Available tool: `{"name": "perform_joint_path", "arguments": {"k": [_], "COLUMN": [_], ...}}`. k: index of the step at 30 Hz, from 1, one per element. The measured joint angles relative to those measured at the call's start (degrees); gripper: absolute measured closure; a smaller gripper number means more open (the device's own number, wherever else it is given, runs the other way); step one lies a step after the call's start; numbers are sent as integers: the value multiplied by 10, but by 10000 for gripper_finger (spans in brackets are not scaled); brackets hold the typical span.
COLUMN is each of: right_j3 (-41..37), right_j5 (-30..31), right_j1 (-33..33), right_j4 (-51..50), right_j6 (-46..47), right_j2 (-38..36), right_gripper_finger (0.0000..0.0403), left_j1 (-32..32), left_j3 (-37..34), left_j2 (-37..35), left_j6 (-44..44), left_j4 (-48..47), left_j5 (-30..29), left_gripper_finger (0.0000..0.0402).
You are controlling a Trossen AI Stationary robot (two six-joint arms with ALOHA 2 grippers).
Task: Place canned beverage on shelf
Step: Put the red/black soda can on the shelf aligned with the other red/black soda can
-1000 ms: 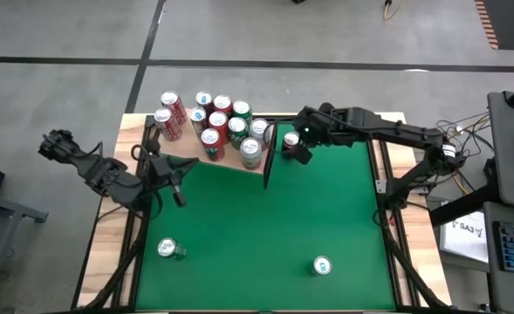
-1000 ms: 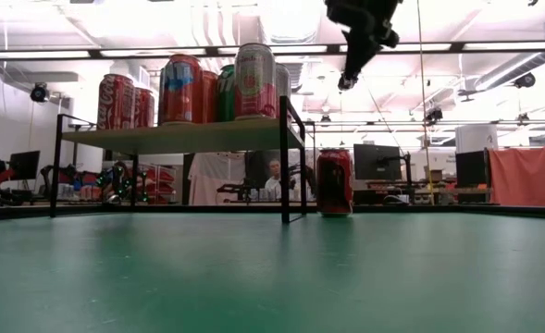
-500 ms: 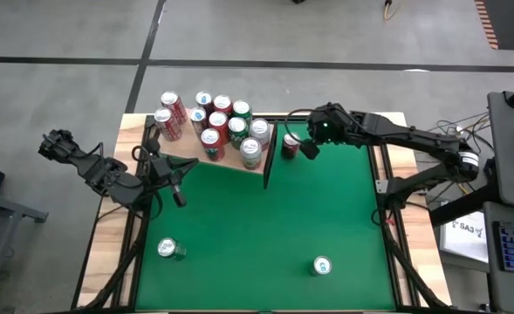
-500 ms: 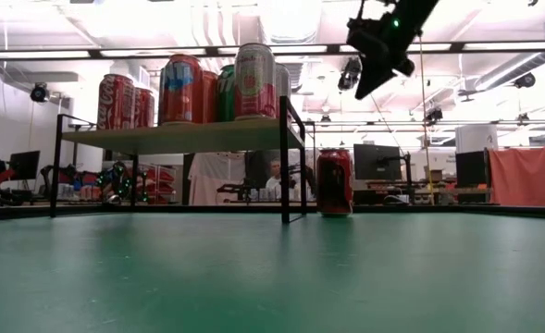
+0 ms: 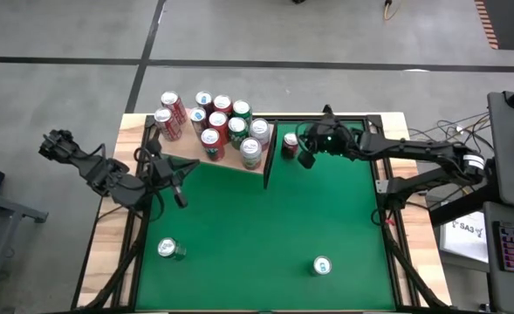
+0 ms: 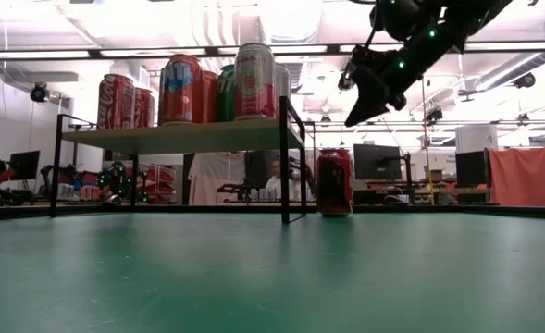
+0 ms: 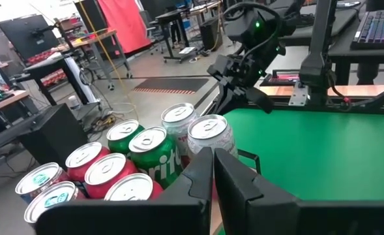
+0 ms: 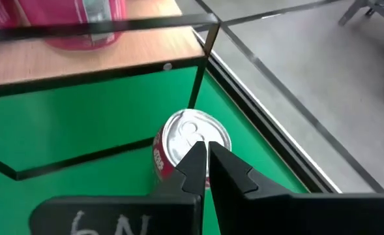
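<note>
A red canned beverage (image 5: 290,144) (image 6: 334,182) (image 8: 190,140) stands upright on the green table, just right of the shelf's dark end panel (image 5: 267,161). The shelf (image 5: 232,166) (image 6: 179,139) carries several upright cans (image 5: 217,122) (image 7: 146,153). My right gripper (image 5: 304,159) (image 6: 353,116) (image 8: 205,156) is shut. It hangs slanting down, a little above and to the right of the red can, apart from it. My left gripper (image 5: 180,190) (image 7: 212,171) waits shut at the shelf's near left corner, holding nothing.
Two more cans stand on the green table, one near the front left (image 5: 169,250) and one near the front right (image 5: 322,266). Black frame rails (image 5: 380,174) border the table. Between them the green surface is bare. People sit in the room beyond (image 6: 274,171).
My right gripper has come down toward the red can and drawn slightly toward the table's right edge. It has tipped from pointing steeply down to a shallower slant and stayed shut. The cans and the shelf have kept their places.
</note>
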Motion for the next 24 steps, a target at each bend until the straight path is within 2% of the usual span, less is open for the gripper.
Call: {"name": "perform_joint_path", "arguments": {"k": [15, 19, 24], "right_j3": [-1, -1, -1], "right_j5": [22, 21, 20], "right_j1": [0, 0, 0], "right_j4": [-6, -5, -6], "right_j6": [39, 49, 45], "right_j2": [10, 10, 11], "right_gripper_finger": [388, 354, 278], "left_j1": [0, 0, 0], "left_j3": [0, 0, 0], "left_j2": [22, 27, 30], "left_j6": [0, 0, 1], "left_j4": [2, 2, 2], "left_j5": [-7, -7, -11], "left_gripper_finger": [402, 402, 402]}}
